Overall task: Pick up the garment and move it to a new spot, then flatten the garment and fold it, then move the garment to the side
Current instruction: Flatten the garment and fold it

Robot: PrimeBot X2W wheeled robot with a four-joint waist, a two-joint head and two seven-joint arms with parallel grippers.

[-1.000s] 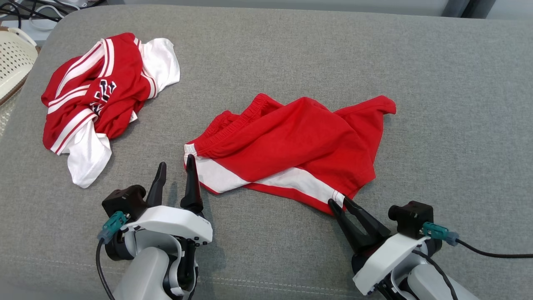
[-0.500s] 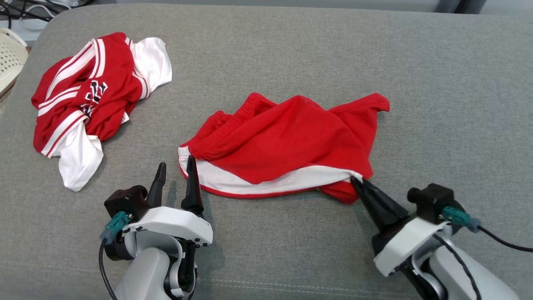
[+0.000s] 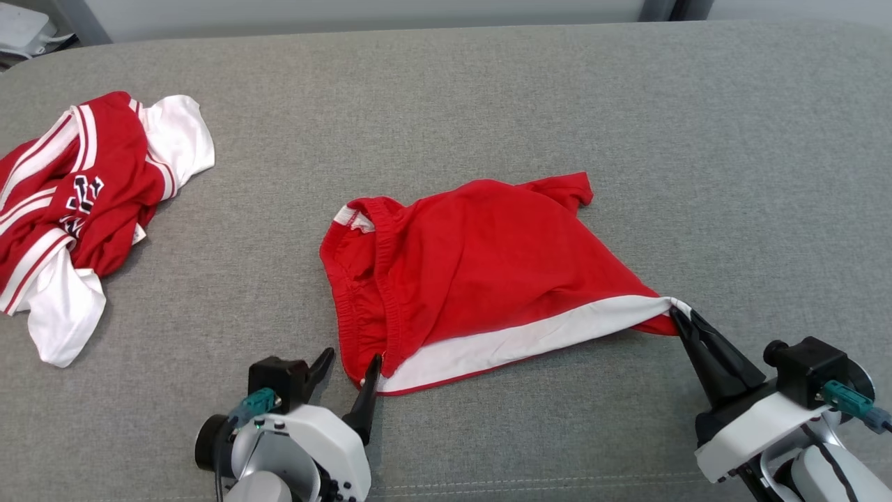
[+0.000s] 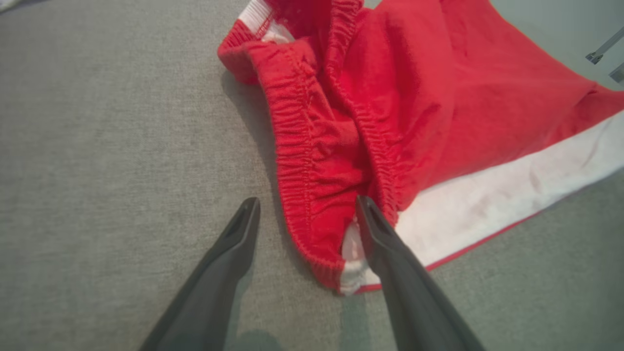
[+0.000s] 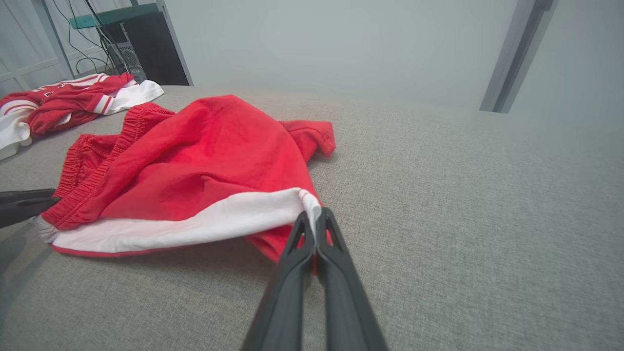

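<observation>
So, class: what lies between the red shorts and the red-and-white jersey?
Bare grey cushion fabric, seen in the head view; the red shorts and the red-and-white jersey lie apart.

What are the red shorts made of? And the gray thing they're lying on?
The red shorts look like soft, matte knit cloth, maybe cotton jersey: they crumple, and the waistband shows gathered elastic ribbing. The gray cushion looks like coarse woven upholstery fabric, with a speckled weave and a stitched seam.
</observation>
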